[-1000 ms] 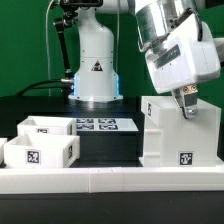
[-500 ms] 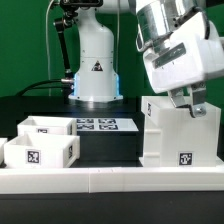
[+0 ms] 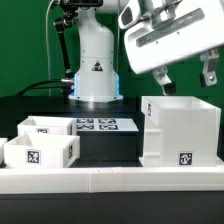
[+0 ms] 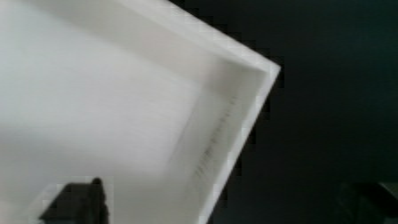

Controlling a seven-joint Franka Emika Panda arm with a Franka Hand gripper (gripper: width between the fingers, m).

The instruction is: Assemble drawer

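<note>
The white cube housing of the drawer stands at the exterior view's right, with a tag low on its front. Two small open-topped white trays sit side by side at the exterior view's left, the nearer one showing a tag. My gripper hangs above the housing, clear of its top edge, open and empty. In the wrist view the housing's white corner fills most of the picture. Dark fingertips show on either side of its edge.
The marker board lies flat between the trays and the housing. The robot's white base stands behind it. A low white border wall runs along the front of the table.
My gripper has risen from the housing's top front edge to well above it. Its fingers now stand wide apart, and the housing has not moved.
</note>
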